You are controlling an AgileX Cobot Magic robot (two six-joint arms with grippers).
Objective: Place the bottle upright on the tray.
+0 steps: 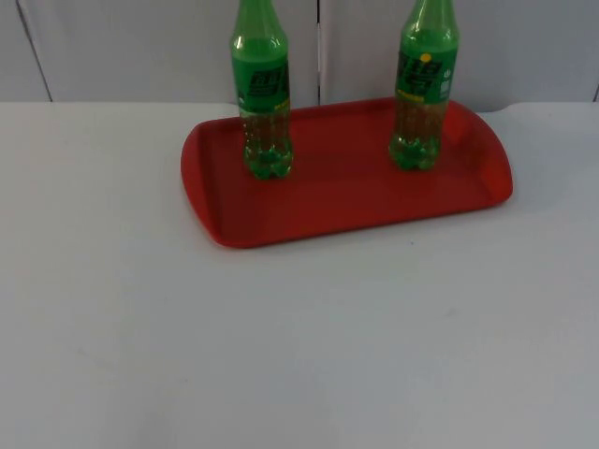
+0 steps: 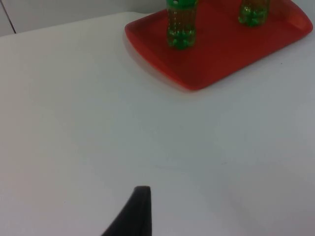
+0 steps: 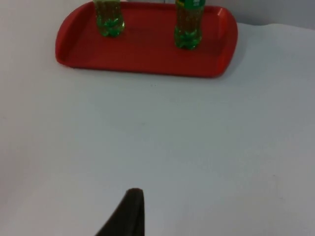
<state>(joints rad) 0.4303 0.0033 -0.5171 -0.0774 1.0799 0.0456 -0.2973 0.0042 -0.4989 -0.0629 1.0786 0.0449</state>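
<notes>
Red tray (image 1: pixel 346 201) on the white table (image 1: pixel 299 355), near the grey partition wall (image 1: pixel 140 47). Left bottle (image 1: pixel 262 94) and right bottle (image 1: pixel 426 84), both green, stand upright on the tray, well apart. Left gripper fingertip (image 2: pixel 135 211) and right gripper fingertip (image 3: pixel 128 214) hang above bare table, holding nothing; their opening cannot be judged

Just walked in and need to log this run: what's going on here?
Two green bottles, the left bottle and the right bottle, stand upright on the red tray at the far side of the white table. Nothing is being handled. Both arms wait pulled back over bare table, each wrist view showing one black fingertip: the left gripper's and the right gripper's.
</notes>
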